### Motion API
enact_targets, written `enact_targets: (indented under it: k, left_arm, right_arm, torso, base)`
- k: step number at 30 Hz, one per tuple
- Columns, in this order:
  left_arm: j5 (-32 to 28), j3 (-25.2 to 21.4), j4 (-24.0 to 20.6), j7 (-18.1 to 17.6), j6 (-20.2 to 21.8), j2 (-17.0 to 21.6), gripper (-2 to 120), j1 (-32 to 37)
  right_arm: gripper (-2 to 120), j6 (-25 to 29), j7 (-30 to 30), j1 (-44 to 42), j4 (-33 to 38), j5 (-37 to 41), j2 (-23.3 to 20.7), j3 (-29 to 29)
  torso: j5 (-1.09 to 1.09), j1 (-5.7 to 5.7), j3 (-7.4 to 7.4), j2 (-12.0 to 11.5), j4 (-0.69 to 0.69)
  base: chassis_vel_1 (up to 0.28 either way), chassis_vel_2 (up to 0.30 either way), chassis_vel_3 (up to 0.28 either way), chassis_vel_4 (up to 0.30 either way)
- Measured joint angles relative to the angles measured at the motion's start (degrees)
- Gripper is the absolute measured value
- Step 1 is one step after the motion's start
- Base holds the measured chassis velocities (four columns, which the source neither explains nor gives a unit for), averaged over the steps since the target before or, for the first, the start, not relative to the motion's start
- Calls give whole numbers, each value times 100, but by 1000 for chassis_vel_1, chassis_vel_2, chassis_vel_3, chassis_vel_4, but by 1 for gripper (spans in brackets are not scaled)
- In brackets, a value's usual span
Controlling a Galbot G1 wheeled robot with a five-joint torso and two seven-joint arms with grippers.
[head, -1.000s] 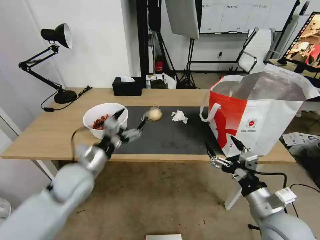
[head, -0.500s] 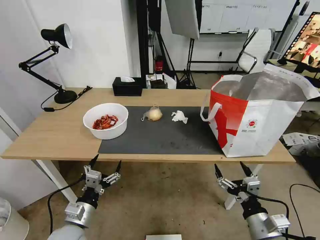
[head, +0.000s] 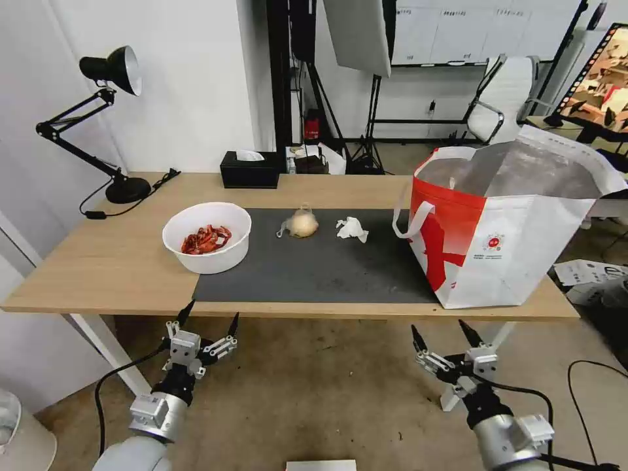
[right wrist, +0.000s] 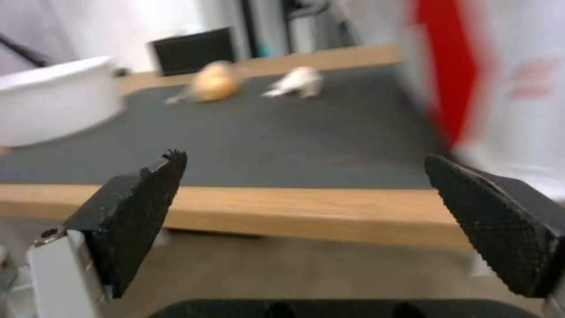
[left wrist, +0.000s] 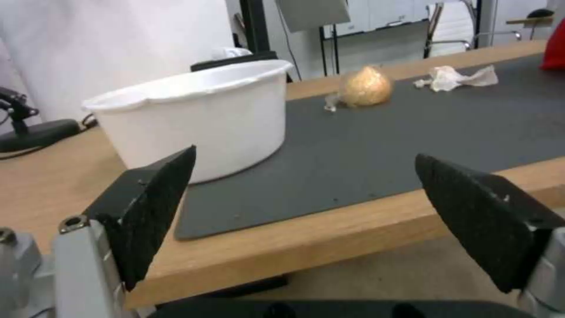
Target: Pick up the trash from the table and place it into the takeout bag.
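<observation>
A long light-wood table [head: 98, 261] on white legs carries a dark grey mat [head: 314, 261] across its middle. On the mat lie a small knotted clear bag with a yellowish lump [head: 301, 224] and, just beside it, a crumpled white tissue [head: 352, 229]; a white bowl of red scraps [head: 207, 237] sits half on the mat's left edge and half on bare wood, and the takeout bag [head: 504, 229] stands upright over the mat's right end. Along the far edge stand a black tissue box [head: 250, 170] and, at the left corner, the base of a black desk lamp [head: 127, 190].
</observation>
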Motion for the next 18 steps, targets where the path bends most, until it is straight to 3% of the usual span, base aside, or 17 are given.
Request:
enact_targets:
  k: [1,4,8,10,15,16,18]
  left_arm:
    - [0,0,0,0,0,0,100,0]
    - [-22,-17,-46,2,8,-51,100,24]
    - [-21,-13,-101,0,38,-133,100,31]
    - [-4,-39,-115,-5,64,-222,100,35]
    - [-2,-96,-118,-6,72,-244,100,62]
    - [-2,-96,-118,-6,72,-244,100,62]
    - [-10,-140,-149,-8,86,-275,100,77]
  right_arm:
    - [100,0,0,0,0,0,0,0]
    - [100,-395,-11,1227,-205,773,-455,-708]
    - [100,-539,58,2139,-478,1094,-632,-1250]
    - [100,-699,263,3334,-919,1399,-689,-2006]
    - [100,-1120,759,4949,-1721,1846,-422,-3102]
    - [100,-1120,759,4949,-1721,1846,-422,-3102]
    - [100,-1447,1248,5797,-2258,1966,-52,-3564]
  torso:
    - [0,0,0,0,0]
    - [1,1,1,-1,2]
    - [0,1,0,-1,3]
    - [0,1,1,-1,2]
    - [1,2,1,-1,1]
    - [1,2,1,-1,1]
    - [-2,1,1,-1,2]
  base:
    - [0,0,0,0]
    - [0,0,0,0]
    - [0,0,0,0]
    - [0,0,0,0]
    - [0,0,0,0]
    - [0,0,0,0]
    - [0,0,0,0]
